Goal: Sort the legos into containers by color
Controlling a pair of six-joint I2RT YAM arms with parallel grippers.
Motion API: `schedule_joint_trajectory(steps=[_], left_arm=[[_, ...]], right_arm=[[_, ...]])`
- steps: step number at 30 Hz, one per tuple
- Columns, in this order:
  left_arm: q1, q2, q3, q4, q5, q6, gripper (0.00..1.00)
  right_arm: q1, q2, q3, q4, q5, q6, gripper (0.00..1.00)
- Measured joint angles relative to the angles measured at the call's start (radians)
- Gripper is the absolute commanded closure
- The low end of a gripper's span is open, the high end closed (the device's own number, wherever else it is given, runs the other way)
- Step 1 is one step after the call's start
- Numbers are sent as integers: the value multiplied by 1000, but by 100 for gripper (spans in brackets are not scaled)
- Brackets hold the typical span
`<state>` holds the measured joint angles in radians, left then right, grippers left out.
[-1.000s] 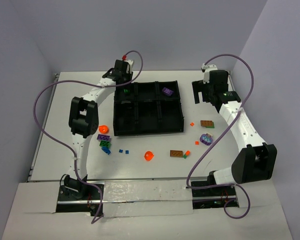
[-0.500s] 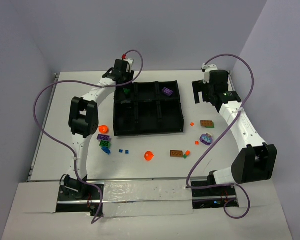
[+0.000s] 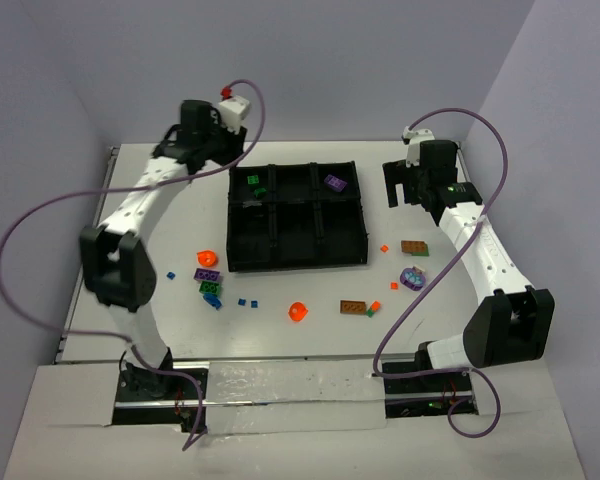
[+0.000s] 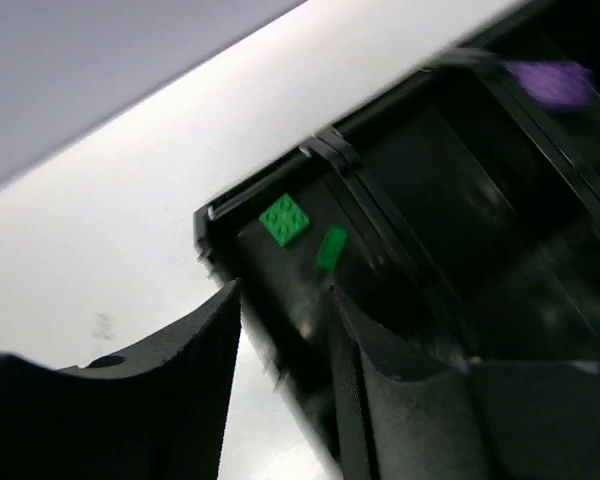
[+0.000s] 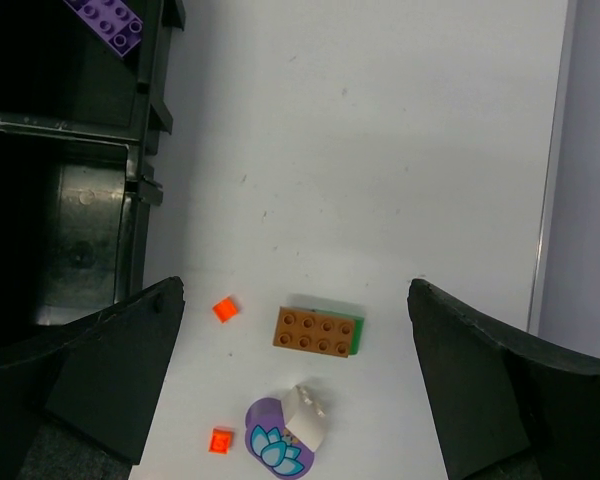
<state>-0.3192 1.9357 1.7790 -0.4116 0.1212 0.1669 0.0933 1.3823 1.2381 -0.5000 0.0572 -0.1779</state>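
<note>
The black tray stands mid-table with its six containers. Two green legos lie in its back-left compartment, seen close in the left wrist view as a square plate and a small brick. A purple brick lies in the back-right compartment. My left gripper hovers off the tray's back-left corner, open and empty. My right gripper hangs wide open right of the tray, above a brown brick on a green plate.
Loose legos lie left of the tray: orange dome, purple brick, green and blue bits. In front lie an orange piece and brown plate. A purple round piece and orange bits lie right.
My left arm has swung back and to the left, away from above the back-left compartment, where a second green piece now shows. The right arm has not moved.
</note>
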Motion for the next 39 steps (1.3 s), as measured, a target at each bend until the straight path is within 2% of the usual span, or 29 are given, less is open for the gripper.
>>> schedule_joint_trajectory(steps=[4, 8, 13, 16, 19, 23, 25, 26, 30, 34, 39], left_arm=[[119, -283, -128, -106, 264, 206, 56], [243, -478, -300, -327, 452, 512, 58], [270, -568, -626, -548, 506, 856, 57], [268, -594, -818, -608, 490, 933, 53], [260, -622, -885, -593, 445, 849, 46], [243, -643, -899, -544, 401, 669, 37], [238, -657, -910, -521, 391, 578, 26], [233, -665, -916, -510, 384, 533, 25], [143, -700, -937, -451, 304, 381, 17], [118, -680, -937, -427, 242, 296, 13], [109, -601, -937, -400, 171, 229, 15]], right_arm=[[0, -1, -1, 3, -17, -4, 0], [0, -11, -17, 6, -26, -5, 0], [0, -18, -29, 6, -38, -4, 0], [0, -22, -35, 2, -42, -4, 0], [0, -36, -40, 2, -42, -4, 0], [0, -73, -64, -1, -41, -4, 0], [0, -89, -77, -2, -39, -4, 0], [0, -96, -83, -2, -39, -4, 0], [0, -108, -94, -3, -39, -4, 0], [0, -109, -94, -3, -35, -4, 0], [0, -117, -97, -3, -21, -6, 0]])
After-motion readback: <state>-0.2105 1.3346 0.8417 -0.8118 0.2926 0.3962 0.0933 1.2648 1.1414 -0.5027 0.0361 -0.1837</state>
